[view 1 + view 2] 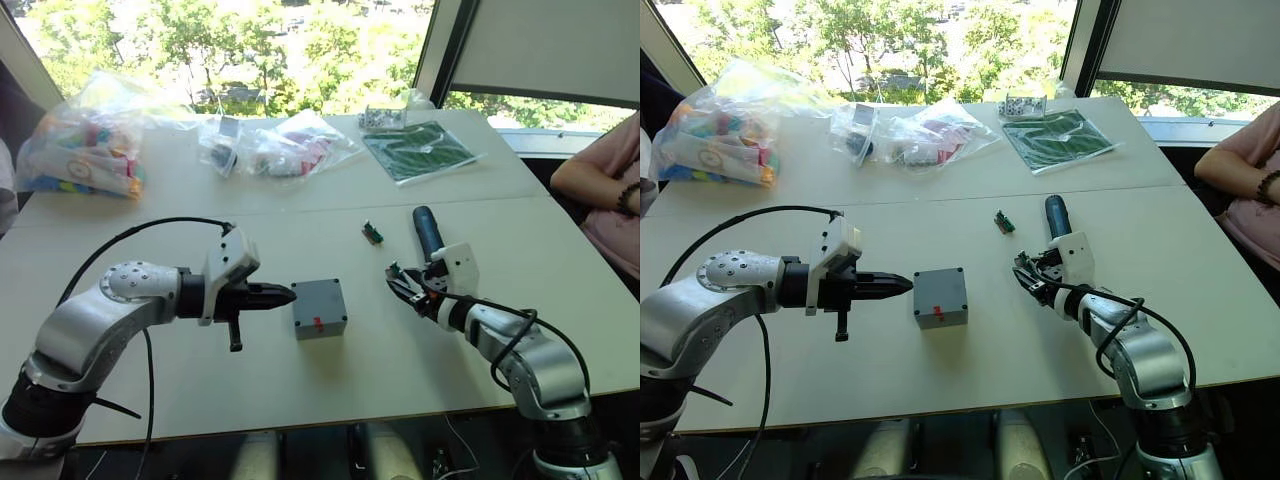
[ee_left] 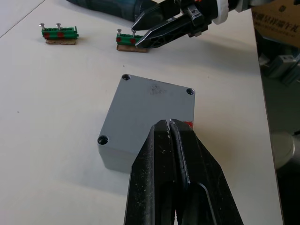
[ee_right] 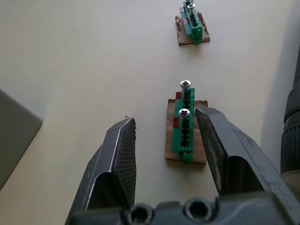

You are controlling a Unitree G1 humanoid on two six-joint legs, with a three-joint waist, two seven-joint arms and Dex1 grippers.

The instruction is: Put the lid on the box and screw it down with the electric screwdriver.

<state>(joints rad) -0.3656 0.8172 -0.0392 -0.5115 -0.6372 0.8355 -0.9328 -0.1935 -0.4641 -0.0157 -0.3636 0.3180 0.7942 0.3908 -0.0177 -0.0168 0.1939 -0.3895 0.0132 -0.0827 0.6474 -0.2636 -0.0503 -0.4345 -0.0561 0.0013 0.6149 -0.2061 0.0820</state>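
Note:
The grey box stands mid-table with a red mark on its near side. The lid lies flat on top of it, with screw holes at its corners. My left gripper is shut and empty, its tips at the box's left edge, a little higher than the lid. To the right of the box, my right gripper hovers open and low over the table. One finger is close beside a green connector holding two screws. The electric screwdriver lies on the table just behind the right gripper.
A second green connector lies left of the screwdriver. Plastic bags of parts and a bagged green board sit along the far side. A person's arm rests at the table's right edge.

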